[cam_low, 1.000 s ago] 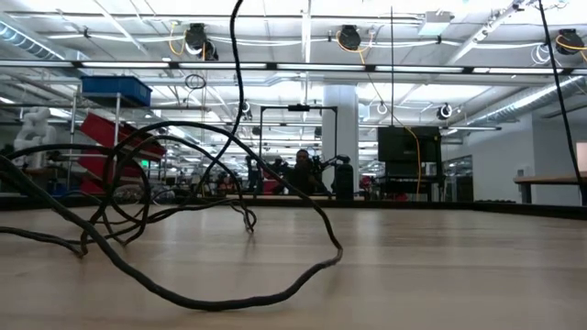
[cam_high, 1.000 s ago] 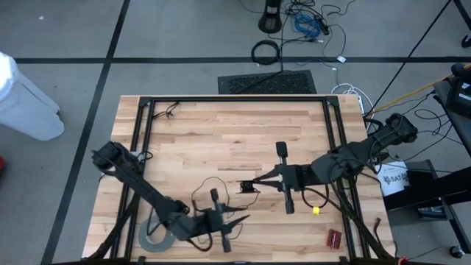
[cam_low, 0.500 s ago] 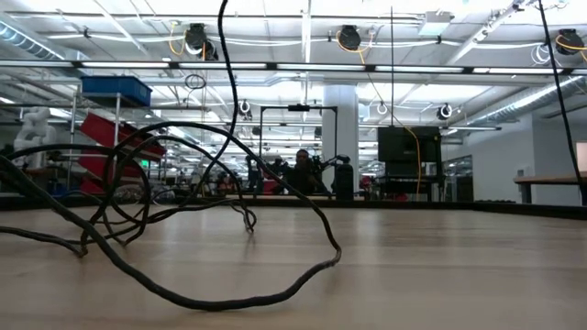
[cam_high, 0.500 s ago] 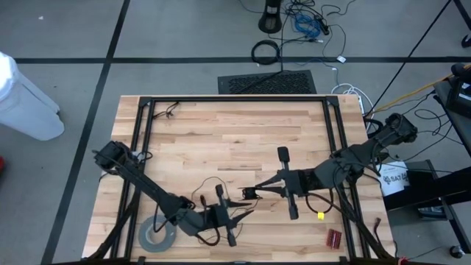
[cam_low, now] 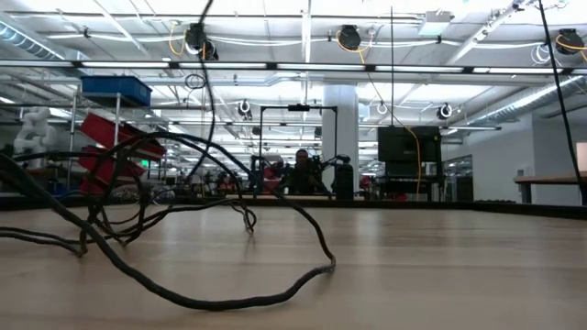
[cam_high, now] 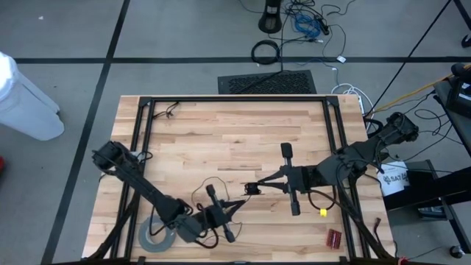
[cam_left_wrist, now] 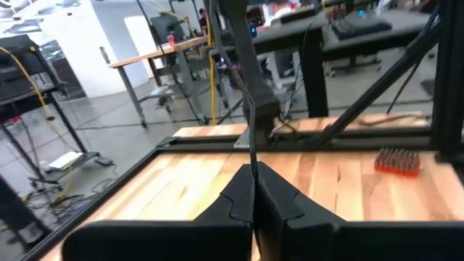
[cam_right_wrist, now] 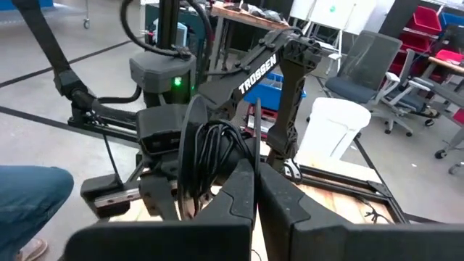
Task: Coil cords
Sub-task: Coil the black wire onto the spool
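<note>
Two claws work over the wooden surface, both near its front half. The left claw has its fingers pressed together, and the left wrist view shows a very thin dark wire rising straight up from between their tips, so it is clamped on the cord. From above, that cord loops loosely on the boards just behind and beside this claw, with more of it bunched under the wrist. The right claw sits just beyond, toward the middle of the surface, its fingers also together; the right wrist view shows dark cord wound on a black spool held at its tips. The small black spool is held up at that claw's tip in the high view. In the low view, the wire sprawls in wide curves across the boards. A grey tape roll rests by the left arm near the front edge.
</note>
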{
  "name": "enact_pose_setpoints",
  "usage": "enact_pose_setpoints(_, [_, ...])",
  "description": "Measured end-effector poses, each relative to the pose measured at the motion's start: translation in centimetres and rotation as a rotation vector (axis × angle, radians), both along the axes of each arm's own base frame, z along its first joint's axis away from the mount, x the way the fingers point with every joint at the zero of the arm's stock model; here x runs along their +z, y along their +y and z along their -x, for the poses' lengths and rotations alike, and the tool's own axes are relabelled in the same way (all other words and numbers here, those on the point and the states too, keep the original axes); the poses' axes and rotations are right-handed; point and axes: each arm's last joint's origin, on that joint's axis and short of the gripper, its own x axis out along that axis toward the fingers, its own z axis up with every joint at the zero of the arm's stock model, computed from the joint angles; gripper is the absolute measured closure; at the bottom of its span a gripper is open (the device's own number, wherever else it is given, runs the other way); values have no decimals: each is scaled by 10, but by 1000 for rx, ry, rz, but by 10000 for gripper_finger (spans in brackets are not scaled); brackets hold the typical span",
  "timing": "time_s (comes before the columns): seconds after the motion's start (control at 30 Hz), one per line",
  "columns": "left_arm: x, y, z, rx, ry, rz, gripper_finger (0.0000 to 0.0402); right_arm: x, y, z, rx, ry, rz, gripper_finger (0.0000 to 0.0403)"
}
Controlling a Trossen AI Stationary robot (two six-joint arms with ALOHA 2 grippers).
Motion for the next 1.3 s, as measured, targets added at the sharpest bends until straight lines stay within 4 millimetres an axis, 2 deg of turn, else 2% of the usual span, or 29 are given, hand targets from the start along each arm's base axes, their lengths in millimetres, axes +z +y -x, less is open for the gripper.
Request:
enact_pose_setpoints(0.2, [12, -6, 28, 33, 63, 6, 398, -6, -1, 1, -5, 62, -8, 403])
enact_pose_setpoints(0.4, [31, 1, 53, 3, 100, 44, 399, -18, 3, -5, -21, 137, -26, 403])
enact_pose_setpoints(0.6, [47, 8, 65, -79, 128, 72, 399, -35, 7, -21, -42, 199, -15, 403])
enact_pose_setpoints(0.77, [52, 15, 74, -120, 160, 124, 400, -54, 9, -34, -80, 278, -18, 403])
enact_pose_setpoints(0.9, [55, 21, 75, -163, 170, 226, 400, -69, 11, -48, -108, 317, -33, 403])
enact_pose_setpoints(1.03, [56, 28, 70, -181, 173, 316, 400, -82, 7, -64, -174, 333, -122, 403])
enact_pose_setpoints(1.2, [56, 39, 61, -201, 181, 428, 400, -96, 6, -74, -279, 342, -142, 403])
enact_pose_setpoints(1.3, [54, 45, 57, -257, 253, 499, 400, -104, 9, -78, -281, 367, -126, 403])
